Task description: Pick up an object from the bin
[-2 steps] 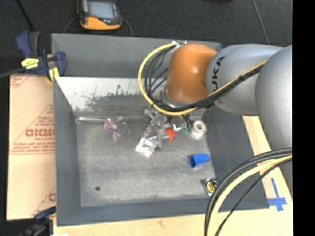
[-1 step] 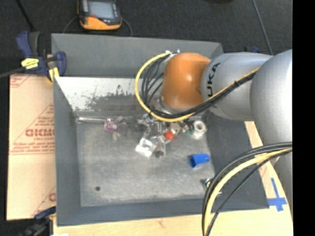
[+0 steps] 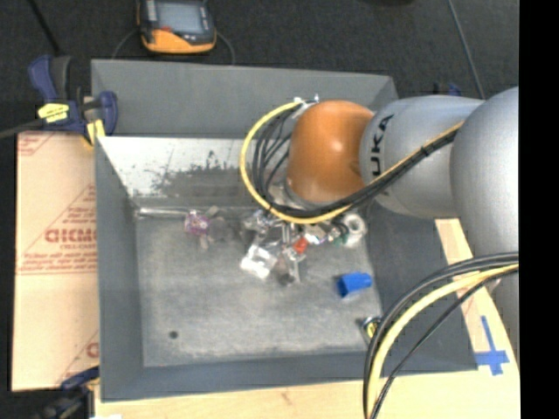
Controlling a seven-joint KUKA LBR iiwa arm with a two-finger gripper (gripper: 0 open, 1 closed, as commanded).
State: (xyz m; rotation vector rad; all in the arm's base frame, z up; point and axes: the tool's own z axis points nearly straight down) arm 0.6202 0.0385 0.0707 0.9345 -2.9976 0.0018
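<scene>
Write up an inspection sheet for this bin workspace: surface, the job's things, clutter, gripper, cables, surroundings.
Surface: grey metal bin, floor speckled, dark marks on its back wall.
Job's things: a small heap mid-bin under the gripper, with a clear white piece, a red piece and a white ring at its right.
Clutter: purple piece lying apart at the left; blue block lying apart at the right; one tiny item near the front right corner, too small to identify.
Gripper: gripper low over the heap, below the orange cover; grasp cannot be judged.
Cables: yellow and black cables looped round the cover.
Surroundings: orange and black device on the dark floor behind the bin.
</scene>
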